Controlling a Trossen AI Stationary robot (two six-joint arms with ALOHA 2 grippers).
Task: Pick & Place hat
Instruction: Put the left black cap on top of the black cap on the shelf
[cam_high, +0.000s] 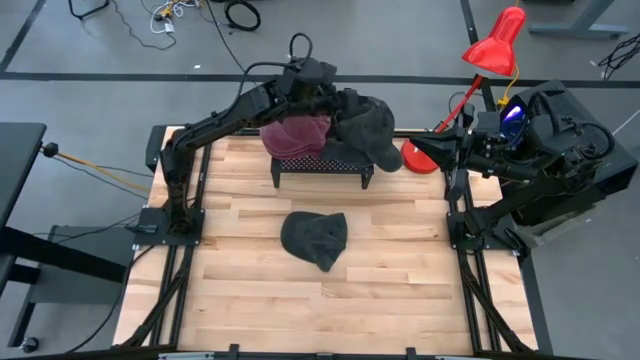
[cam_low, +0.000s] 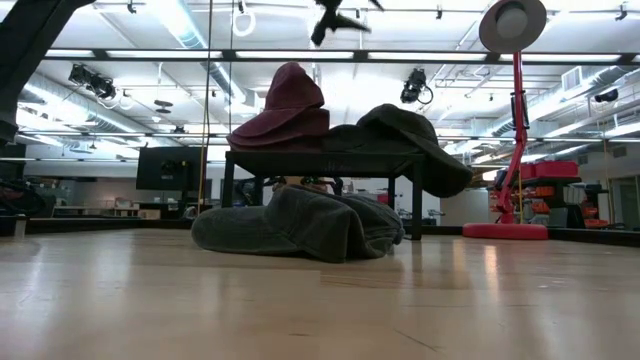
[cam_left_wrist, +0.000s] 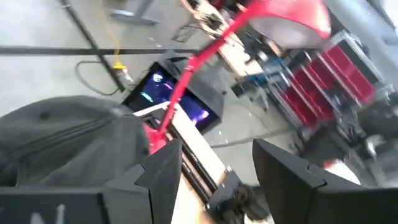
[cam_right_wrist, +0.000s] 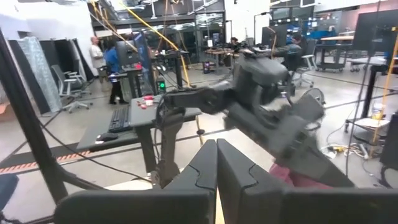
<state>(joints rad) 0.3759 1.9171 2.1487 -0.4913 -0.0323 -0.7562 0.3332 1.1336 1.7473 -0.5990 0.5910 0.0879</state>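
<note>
We see one grey hat (cam_high: 315, 238) lying mid-table; behind it, our left gripper (cam_high: 335, 100) hangs with jaws apart above the dark hat (cam_high: 368, 128) draped on the rack (cam_high: 322, 165) beside a maroon hat (cam_high: 297, 133), apparently just placed; next, likely fetching the grey one; right gripper (cam_right_wrist: 216, 163) closed, parked

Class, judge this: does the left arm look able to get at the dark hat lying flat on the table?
Probably yes: the hat on the table lies uncovered in front of the rack, and the left gripper is open, empty.
</note>
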